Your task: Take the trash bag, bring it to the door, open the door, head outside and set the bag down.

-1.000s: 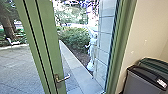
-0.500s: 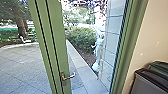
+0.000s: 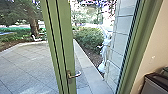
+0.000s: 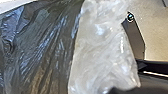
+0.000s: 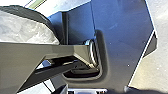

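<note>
The green-framed door [image 3: 65,45] stands in the middle of the head view, its lever handle [image 3: 74,74] low on the stile. An open gap to the right of that stile gives onto the paved yard [image 3: 30,65]. Large in the left wrist view is the trash bag, a dark, shiny, creased part [image 4: 42,47] beside a whitish translucent part [image 4: 100,47]. In the right wrist view, the whitish plastic of the bag [image 5: 22,28] appears at one side, close to the robot's own body. How either gripper stands on the bag cannot be told.
A green door frame [image 3: 141,47] and a beige wall stand at the right, with a grey bin [image 3: 153,86] at the lower right corner. Outside are a pale curb [image 3: 86,65], a bush [image 3: 89,37], a white statue [image 3: 105,48], a block wall [image 3: 122,37] and a tree [image 3: 33,25].
The whole head view has shifted: the camera has turned left and come somewhat nearer the doorway. More of the yard shows, and less of the bin.
</note>
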### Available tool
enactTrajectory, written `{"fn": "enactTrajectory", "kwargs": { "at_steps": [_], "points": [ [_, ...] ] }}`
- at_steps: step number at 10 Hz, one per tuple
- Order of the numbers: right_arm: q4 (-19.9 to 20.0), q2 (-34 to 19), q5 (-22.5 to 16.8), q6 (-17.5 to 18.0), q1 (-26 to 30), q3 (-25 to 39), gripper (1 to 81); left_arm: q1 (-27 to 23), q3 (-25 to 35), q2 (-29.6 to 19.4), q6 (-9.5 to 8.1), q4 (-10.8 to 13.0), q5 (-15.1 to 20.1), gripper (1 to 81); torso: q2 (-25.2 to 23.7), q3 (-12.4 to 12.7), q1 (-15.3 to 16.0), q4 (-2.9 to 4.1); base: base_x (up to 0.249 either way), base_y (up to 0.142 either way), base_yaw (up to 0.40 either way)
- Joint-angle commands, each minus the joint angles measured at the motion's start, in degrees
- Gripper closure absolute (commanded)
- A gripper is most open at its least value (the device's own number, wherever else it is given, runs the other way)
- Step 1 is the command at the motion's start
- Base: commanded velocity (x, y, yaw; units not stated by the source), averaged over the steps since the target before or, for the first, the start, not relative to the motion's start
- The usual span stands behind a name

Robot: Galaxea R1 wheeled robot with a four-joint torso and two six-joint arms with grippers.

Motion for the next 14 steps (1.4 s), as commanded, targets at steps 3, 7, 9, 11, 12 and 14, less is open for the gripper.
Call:
{"fn": "enactTrajectory", "kwargs": {
  "at_steps": [3, 7, 9, 11, 12, 14],
  "points": [
    [-0.6, -0.1, -3.0, -0.1, 2.0, -0.2, 1.0, -2.7, 0.1, -0.1, 0.43, 1.1, 3.0, 81.1, 0.0, 0.0, 0.1, 0.00, 0.000, 0.000, 0.206],
    [-0.6, 0.6, -3.0, -0.1, 1.9, -1.1, 1.0, -2.6, 0.1, 0.0, 0.43, 1.1, 3.0, 81.1, 0.0, 0.0, 0.1, 0.00, 0.000, 0.000, 0.206],
    [-0.5, 1.3, -3.0, -0.1, 1.9, -2.4, 1.0, -2.7, 0.0, 0.1, 0.43, 1.2, 3.0, 81.1, 0.0, 0.0, 0.1, 0.00, 0.000, 0.000, 0.206],
    [-0.4, 1.5, -3.0, -0.1, 2.1, -3.1, 1.0, -2.7, -0.7, 0.4, 0.43, 1.1, 3.0, 81.1, 0.0, 0.0, 0.1, 0.00, 0.000, 0.000, 0.206],
    [-0.5, 1.6, -3.0, -0.1, 2.1, -3.1, 1.0, -2.7, -1.0, 0.6, 0.43, 1.1, 3.0, 81.1, 0.0, 0.0, 0.1, 0.00, 0.000, 0.000, 0.206],
    [-0.5, 1.6, -3.0, -0.1, 1.9, -3.1, 1.0, -2.7, -1.0, 0.7, 0.43, 1.2, 3.0, 81.1, 0.0, 0.0, 0.1, 0.00, 0.000, 0.000, 0.207]
  ]
}}
